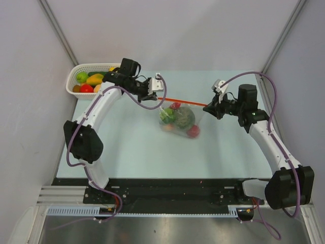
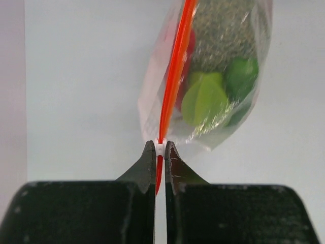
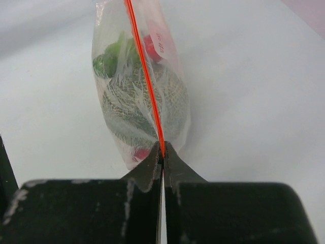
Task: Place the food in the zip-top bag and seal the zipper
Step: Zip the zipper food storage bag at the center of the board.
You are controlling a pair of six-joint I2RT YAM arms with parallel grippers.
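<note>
Table, top view: pale blue-green tabletop (image 1: pixel 127 152) walled in white, arm bases along the bottom edge.
Basket, top view: white lattice basket (image 1: pixel 71 86) in the upper left corner holds several toy fruits (image 1: pixel 90 81), well apart from the bag.
Zip-top bag, top view: zip-top bag (image 1: pixel 198 116) sits at centre, slung below its mouth. Whether its bottom rests on the table cannot be told.
Food, top view: food (image 1: pixel 183 118) is inside the bag, red and green pieces bunched low.
Zipper, top view: zipper (image 1: pixel 183 100) is a straight orange-red line across the centre, drawn taut between the claws. Probably this keeps the mouth from buckling while it is sealed.
Grippers, top view: left gripper (image 1: pixel 155 95) meets the strip's left end and right gripper (image 1: pixel 209 105) its right end.
Left wrist view: fingertips at lower centre are pinched on the white slider (image 2: pixel 160 148), with only the strip between them. The zipper (image 2: pixel 175 66) climbs to the top edge, and a green fruit (image 2: pixel 203 99) and a netted green piece (image 2: pixel 223 35) hang to its right.
Right wrist view: fingertips at lower centre are clamped on the strip's other end. The zipper (image 3: pixel 144 76) rises up-left over the bag (image 3: pixel 175 101), with the netted piece (image 3: pixel 127 107) and a red piece (image 3: pixel 151 47) inside.
Seal, judged: the strip reads as one thin line in both wrist views, so the mouth looks closed.
</note>
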